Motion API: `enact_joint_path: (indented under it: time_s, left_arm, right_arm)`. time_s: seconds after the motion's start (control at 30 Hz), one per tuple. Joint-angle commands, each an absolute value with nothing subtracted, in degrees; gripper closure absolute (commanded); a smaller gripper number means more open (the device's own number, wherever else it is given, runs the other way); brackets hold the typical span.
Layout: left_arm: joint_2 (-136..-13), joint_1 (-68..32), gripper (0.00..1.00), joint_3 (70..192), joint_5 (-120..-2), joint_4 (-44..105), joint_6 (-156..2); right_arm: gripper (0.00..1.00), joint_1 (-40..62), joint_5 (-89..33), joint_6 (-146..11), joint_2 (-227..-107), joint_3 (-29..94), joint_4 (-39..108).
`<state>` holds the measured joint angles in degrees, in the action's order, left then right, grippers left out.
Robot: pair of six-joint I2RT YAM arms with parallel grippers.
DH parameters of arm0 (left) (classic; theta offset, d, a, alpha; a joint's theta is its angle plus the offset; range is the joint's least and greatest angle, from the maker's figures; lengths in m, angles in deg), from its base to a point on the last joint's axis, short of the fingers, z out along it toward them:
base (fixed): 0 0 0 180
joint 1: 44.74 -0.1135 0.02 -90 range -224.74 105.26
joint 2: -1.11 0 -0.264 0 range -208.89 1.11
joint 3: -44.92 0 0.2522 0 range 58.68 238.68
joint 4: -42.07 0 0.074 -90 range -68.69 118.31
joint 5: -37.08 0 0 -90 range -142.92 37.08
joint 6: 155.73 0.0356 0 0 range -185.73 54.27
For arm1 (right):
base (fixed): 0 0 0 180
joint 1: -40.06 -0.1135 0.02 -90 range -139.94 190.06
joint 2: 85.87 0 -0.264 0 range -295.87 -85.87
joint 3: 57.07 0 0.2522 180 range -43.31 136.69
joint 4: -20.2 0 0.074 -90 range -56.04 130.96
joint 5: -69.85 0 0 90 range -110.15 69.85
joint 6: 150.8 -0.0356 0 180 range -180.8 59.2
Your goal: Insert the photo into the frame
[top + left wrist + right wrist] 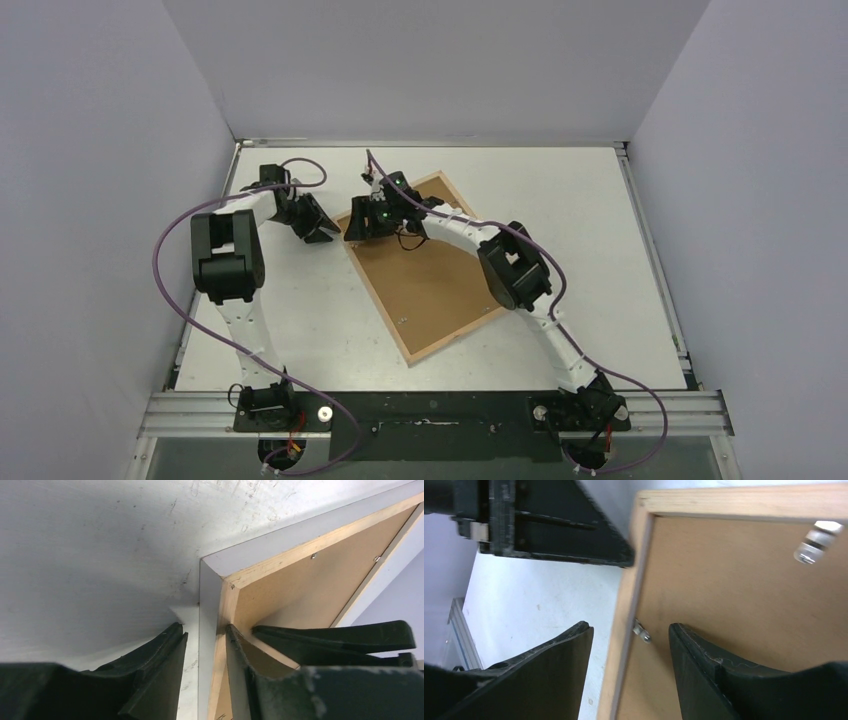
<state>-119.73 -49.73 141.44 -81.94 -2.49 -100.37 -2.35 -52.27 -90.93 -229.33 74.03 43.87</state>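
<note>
Frame [455, 337] lies back-up on the tabletop [600, 230], board [430, 280] seated inside, photo hidden from us, so we judge seating nearly done; left claw [205, 630] narrowly, right claw [629, 627] widely, straddle its rim ungripped, and should next close on it.

No text, label, brand, number or sign can be read in any of the three views (only plain surfaces are presented by the frame [228, 596], the brown backing board [432, 282] and the bench [600, 220]).
</note>
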Motion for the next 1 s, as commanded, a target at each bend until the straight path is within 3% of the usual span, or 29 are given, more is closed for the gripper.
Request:
enact_joint_path:
  time_s: [0.0, 0.27, 0.5, 0.63, 0.97]
  left_arm:
    - [-119.59, -50.45, 0.64, 143.77, -77.52, -5.96, -97.50]
    - [-112.82, -50.45, 0.55, 141.29, -79.14, -5.46, -95.02]
    - [-105.77, -50.03, 0.46, 130.23, -80.36, -1.15, -98.08]
    - [-99.30, -46.63, 0.36, 122.02, -77.55, 2.71, -101.09]
    - [-94.50, -36.80, 0.35, 113.89, -72.59, 5.10, -104.50]
  right_arm:
    - [0.41, 0.36, -44.51, -95.02, -220.62, 68.92, 40.91]
    - [0.40, 6.22, -33.63, -92.57, -205.51, 55.86, 45.60]
    - [0.46, 7.54, -30.54, -88.88, -204.04, 57.98, 57.78]
    - [0.43, 10.13, -23.52, -87.36, -201.67, 56.51, 62.44]
    - [0.30, 20.66, -17.42, -78.83, -196.03, 49.73, 69.37]
